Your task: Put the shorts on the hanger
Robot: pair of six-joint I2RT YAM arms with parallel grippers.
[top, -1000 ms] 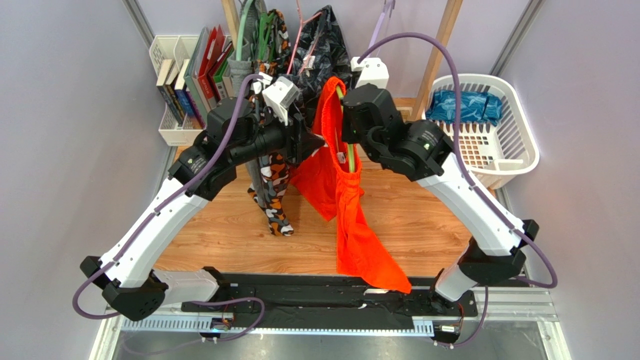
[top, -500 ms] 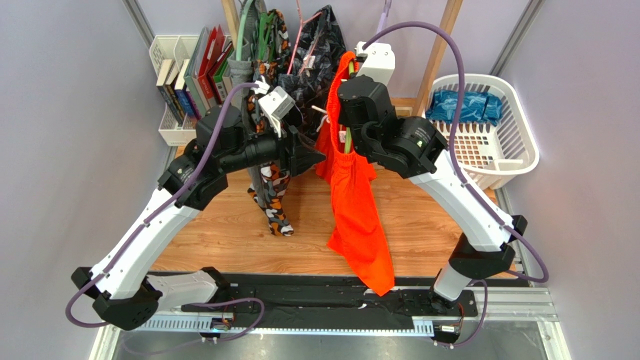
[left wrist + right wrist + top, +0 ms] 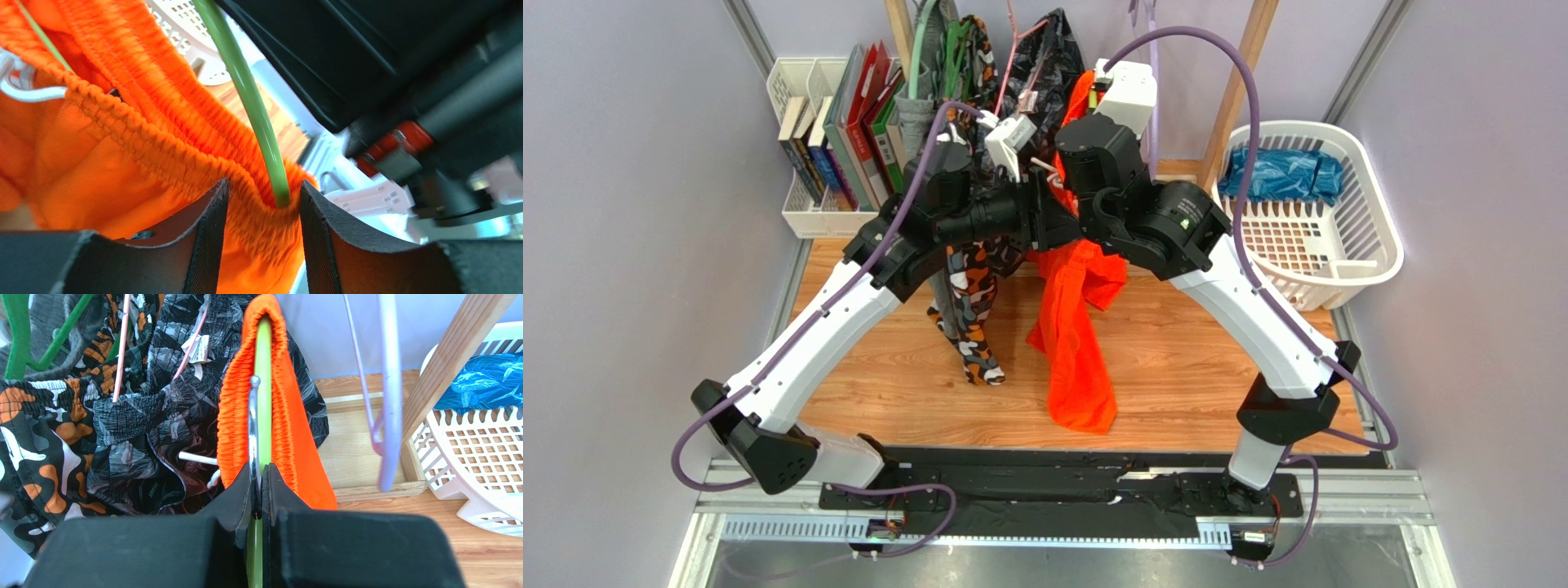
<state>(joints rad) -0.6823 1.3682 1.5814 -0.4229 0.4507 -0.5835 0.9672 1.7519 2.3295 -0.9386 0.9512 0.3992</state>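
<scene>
Presently right hand (image 3: 258, 478) pinches hanger (image 3: 264, 386) inside shorts (image 3: 233, 416) waistband.

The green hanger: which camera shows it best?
The right wrist view: the hanger runs up from the shut right gripper, the orange shorts draped over it. The left wrist view shows a shorter stretch entering the waistband. From above, the arms and cloth hide it.

Both arms reach to the back of the wooden table (image 3: 1210, 368) and meet there. The left arm (image 3: 830, 331) and the right arm (image 3: 1247, 306) are close together at the top of the shorts (image 3: 1075, 355), which hang down in a long orange fold. A camo garment (image 3: 971, 319) hangs just beside them, on the left. A white basket (image 3: 1382, 233) stands at the right.
</scene>
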